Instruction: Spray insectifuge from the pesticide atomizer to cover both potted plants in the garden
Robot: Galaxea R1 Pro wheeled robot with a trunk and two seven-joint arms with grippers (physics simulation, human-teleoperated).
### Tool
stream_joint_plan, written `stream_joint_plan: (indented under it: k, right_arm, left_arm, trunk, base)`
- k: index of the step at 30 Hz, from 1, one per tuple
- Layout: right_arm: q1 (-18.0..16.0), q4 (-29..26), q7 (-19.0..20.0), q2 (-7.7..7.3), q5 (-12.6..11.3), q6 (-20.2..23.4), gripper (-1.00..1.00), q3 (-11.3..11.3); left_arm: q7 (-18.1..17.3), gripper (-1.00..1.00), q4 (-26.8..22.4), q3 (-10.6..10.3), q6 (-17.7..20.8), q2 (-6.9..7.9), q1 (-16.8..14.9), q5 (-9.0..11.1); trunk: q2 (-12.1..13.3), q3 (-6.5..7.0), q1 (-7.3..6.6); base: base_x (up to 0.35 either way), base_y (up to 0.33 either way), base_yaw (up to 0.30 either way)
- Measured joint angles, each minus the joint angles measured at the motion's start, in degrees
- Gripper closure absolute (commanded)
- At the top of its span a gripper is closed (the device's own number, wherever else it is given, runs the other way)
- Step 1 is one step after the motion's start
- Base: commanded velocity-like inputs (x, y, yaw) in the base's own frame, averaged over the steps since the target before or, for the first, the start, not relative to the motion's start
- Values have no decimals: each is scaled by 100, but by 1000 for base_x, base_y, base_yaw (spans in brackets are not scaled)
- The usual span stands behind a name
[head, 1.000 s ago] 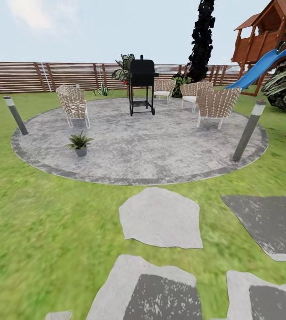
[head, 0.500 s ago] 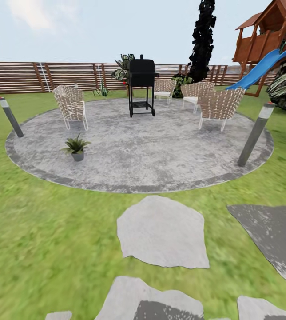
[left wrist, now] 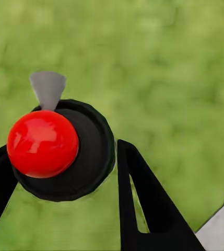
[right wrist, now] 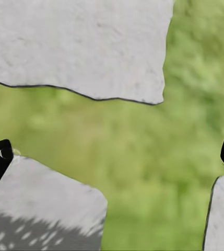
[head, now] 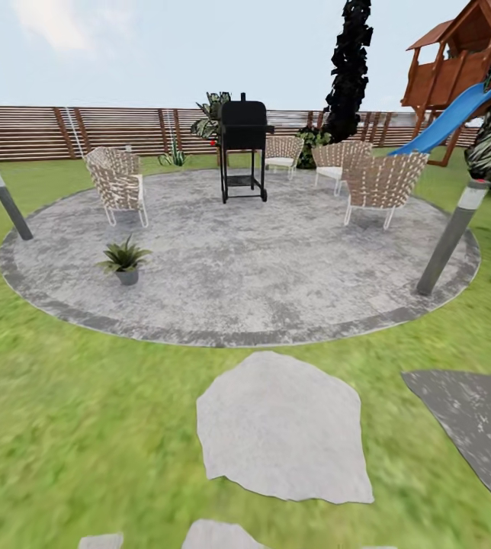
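Left gripper (left wrist: 59, 167) clamped on the pesticide atomizer (left wrist: 65, 149) — seen from above, red top and grey nozzle tip, a black finger (left wrist: 143, 204) pressed to each side of the dark body, lawn (left wrist: 169, 68) beneath. Right gripper (right wrist: 112, 157) hung with fingers wide apart, nothing between them, over grass and pale stepping stones (right wrist: 75, 47). In the head view, a large irregular stepping stone (head: 280, 427) lay nearest on the grass, a darker one (head: 466, 419) off to the right. Beyond, the round grey patio (head: 261, 259); one potted plant (head: 125, 261) stood on its left part, well apart from the wicker chairs (head: 120, 187). Two bollard lamps (head: 451, 236) at the patio rim, one each side. Farther back a black grill (head: 243, 149) — then the brown slatted fence (head: 62, 131) and a play tower with blue slide (head: 447, 114).
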Motion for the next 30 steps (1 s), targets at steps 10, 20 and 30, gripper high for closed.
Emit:
stream_joint_plan:
  k: [10,20,30]
  right_arm:
    - [9,2,18,-37,32,0,-100,-1]
    - [9,-2,2,-37,20,0,-100,-1]
    - [9,0,3,-37,20,0,-100,0]
  left_arm:
    - [0,100,0,-1,0,0,0,0]
    - [0,100,0,-3,0,0,0,0]
    - [2,100,0,1,0,0,0,8]
  trunk:
    - [0,0,0]
    - [0,0,0]
    - [0,0,0]
  base:
    - [339,0,0]
    - [339,0,0]
    - [338,0,0]
